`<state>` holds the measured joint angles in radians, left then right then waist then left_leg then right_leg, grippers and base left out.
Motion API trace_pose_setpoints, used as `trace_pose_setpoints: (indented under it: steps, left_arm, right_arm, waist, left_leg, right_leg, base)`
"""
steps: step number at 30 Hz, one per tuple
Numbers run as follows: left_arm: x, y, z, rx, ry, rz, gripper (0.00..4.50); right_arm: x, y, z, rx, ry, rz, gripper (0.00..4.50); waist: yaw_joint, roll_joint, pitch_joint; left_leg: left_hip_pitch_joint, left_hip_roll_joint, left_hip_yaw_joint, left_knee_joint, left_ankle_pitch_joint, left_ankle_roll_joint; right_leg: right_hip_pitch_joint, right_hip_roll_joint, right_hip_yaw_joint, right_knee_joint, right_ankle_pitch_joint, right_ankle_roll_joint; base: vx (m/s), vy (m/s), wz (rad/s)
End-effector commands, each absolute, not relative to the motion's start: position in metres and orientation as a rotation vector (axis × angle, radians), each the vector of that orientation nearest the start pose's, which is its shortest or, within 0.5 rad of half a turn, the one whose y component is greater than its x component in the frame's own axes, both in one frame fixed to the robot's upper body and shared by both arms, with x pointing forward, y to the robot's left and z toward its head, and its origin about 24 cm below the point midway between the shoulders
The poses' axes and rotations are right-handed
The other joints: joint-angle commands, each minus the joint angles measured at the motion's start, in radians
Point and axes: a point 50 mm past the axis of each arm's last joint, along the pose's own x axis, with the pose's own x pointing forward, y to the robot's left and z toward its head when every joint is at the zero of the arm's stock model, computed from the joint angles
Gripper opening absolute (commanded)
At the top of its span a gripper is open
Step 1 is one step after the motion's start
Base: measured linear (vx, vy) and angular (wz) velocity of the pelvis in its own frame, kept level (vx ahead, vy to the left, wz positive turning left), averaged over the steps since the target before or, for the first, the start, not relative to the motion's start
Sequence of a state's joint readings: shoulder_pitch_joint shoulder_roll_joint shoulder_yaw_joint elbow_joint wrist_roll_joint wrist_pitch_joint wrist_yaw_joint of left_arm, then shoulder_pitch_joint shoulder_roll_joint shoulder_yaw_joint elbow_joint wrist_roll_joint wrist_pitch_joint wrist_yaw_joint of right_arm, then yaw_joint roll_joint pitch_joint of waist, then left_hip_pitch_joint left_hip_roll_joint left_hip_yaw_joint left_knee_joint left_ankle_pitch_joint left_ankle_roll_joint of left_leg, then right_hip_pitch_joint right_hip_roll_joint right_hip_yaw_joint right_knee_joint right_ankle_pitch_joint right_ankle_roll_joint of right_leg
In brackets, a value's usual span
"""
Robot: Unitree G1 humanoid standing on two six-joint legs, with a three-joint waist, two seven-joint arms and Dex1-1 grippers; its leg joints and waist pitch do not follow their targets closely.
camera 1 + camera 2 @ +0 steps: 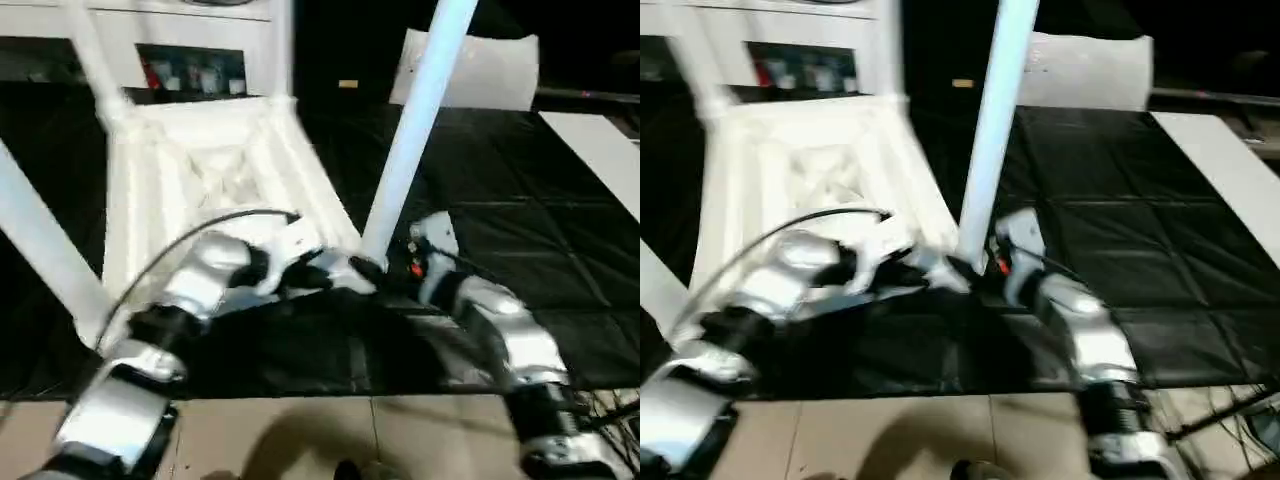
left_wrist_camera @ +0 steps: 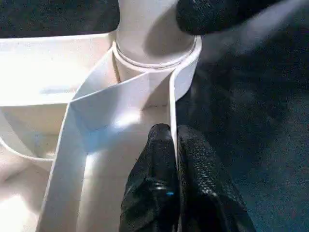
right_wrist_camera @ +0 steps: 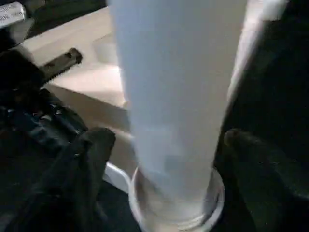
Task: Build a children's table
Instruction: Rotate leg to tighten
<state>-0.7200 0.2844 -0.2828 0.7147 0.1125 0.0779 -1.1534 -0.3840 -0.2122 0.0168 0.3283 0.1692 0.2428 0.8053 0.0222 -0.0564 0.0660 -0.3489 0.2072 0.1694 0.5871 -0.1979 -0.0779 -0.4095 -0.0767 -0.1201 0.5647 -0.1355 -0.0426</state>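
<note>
Tabletop [image 1: 200, 180] corner socket [image 2: 186, 67] holds an upright leg [image 1: 415, 130].

white tabletop [image 1: 205, 185] upside down on dark mat, ribs up, w/ tube legs [image 1: 415, 120] standing in corner sockets.

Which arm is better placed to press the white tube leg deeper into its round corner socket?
Right: the right gripper straddles the white tube leg above the round corner socket. The left gripper pinches the white plastic tabletop rim.

1. My left forearm [image 1: 195, 280] is rounded silver casing, broken by black joint bands.
2. A thin black cable [image 1: 200, 228] arcs over it.
3. My right forearm [image 1: 505, 325] is silver too, with a small red mark at its wrist.
4. My fingers [image 2: 193, 193] are black and pebble-textured.
</note>
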Motion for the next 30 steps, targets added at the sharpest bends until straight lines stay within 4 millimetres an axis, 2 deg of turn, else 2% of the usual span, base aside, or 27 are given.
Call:
trace_pose_setpoints:
  steps: [1,3,8,9,11,13,17,18,22,23,30]
  left_arm:
    - [0.334,0.098,0.071,0.512,0.366,-1.407,0.0]
    - [0.332,0.107,0.069,0.559,0.392,-1.48,0.0]
    - [0.329,0.115,0.07,0.606,0.429,-1.58,0.0]
    - [0.328,0.117,0.07,0.625,0.442,-1.615,0.0]
    - [0.327,0.117,0.07,0.631,0.446,-1.626,0.0]
    - [0.326,0.119,0.07,0.653,0.455,-1.656,0.0]
    - [0.326,0.12,0.071,0.685,0.465,-1.695,0.0]
    - [0.326,0.12,0.071,0.69,0.468,-1.705,0.0]
    - [0.326,0.12,0.071,0.701,0.469,-1.722,0.0]
    - [0.326,0.12,0.071,0.702,0.469,-1.726,0.0]
    - [0.326,0.12,0.071,0.707,0.468,-1.737,0.0]
  right_arm:
    - [0.307,-0.139,0.06,0.016,0.188,0.896,4.26]
    - [0.301,-0.147,0.063,-0.016,0.181,1.002,4.26]
    - [0.295,-0.154,0.065,-0.036,0.194,1.148,4.26]
    - [0.293,-0.155,0.065,-0.035,0.205,1.198,3.92]
    - [0.293,-0.155,0.065,-0.034,0.208,1.213,3.92]
    - [0.291,-0.155,0.065,-0.035,0.223,1.26,3.6]
    - [0.29,-0.155,0.064,-0.058,0.255,1.329,3.4]
    - [0.29,-0.155,0.064,-0.065,0.262,1.345,3.15]
    - [0.291,-0.155,0.062,-0.075,0.267,1.363,2.89]
    - [0.292,-0.155,0.062,-0.075,0.265,1.365,2.62]
    - [0.291,-0.151,0.062,-0.063,0.263,1.385,2.18]
  waist:
    - [0.006,0.015,-0.074]
    - [0.013,0.013,-0.076]
    - [0.026,0.013,-0.079]
    - [0.029,0.012,-0.079]
    - [0.033,0.01,-0.078]
    - [0.042,0.012,-0.078]
    - [0.048,0.01,-0.079]
    - [0.05,0.007,-0.079]
    - [0.062,0.006,-0.079]
    - [0.062,0.003,-0.078]
    - [0.063,0.002,-0.08]
  left_leg:
    - [0.007,0.034,-0.002,-0.066,-0.165,0.064]
    - [0.013,0.036,0.0,-0.065,-0.171,0.06]
    - [0.008,0.033,0.0,-0.064,-0.167,0.059]
    - [0.008,0.033,0.001,-0.064,-0.164,0.061]
    - [0.005,0.033,0.001,-0.063,-0.156,0.064]
    - [0.006,0.035,0.002,-0.062,-0.153,0.06]
    - [0.005,0.036,0.002,-0.061,-0.151,0.052]
    - [0.006,0.036,0.003,-0.061,-0.154,0.051]
    - [0.008,0.036,0.004,-0.06,-0.153,0.044]
    - [0.008,0.035,0.004,-0.059,-0.156,0.041]
    - [0.004,0.034,0.002,-0.059,-0.144,0.043]
  right_leg:
    - [0.063,-0.076,0.062,-0.059,-0.304,-0.181]
    - [0.06,-0.074,0.063,-0.056,-0.28,-0.189]
    - [0.066,-0.079,0.064,-0.052,-0.272,-0.187]
    - [0.066,-0.078,0.064,-0.052,-0.274,-0.187]
    - [0.068,-0.078,0.063,-0.051,-0.28,-0.183]
    - [0.066,-0.077,0.062,-0.051,-0.291,-0.18]
    - [0.065,-0.077,0.061,-0.049,-0.296,-0.18]
    - [0.064,-0.077,0.06,-0.05,-0.303,-0.178]
    - [0.061,-0.079,0.061,-0.049,-0.321,-0.169]
    - [0.061,-0.078,0.061,-0.049,-0.333,-0.167]
    - [0.063,-0.078,0.06,-0.048,-0.34,-0.152]
  base:
    - [0.0,0.0,0.0]
    - [0.0,0.0,0.0]
    - [0.0,0.0,0.0]
    - [0.0,0.0,0.0]
    - [0.0,0.0,0.0]
    - [0.0,0.0,0.0]
    - [0.0,0.0,0.0]
    - [0.0,0.0,0.0]
    - [0.0,0.0,0.0]
    - [0.0,0.0,0.0]
    - [0.0,0.0,0.0]
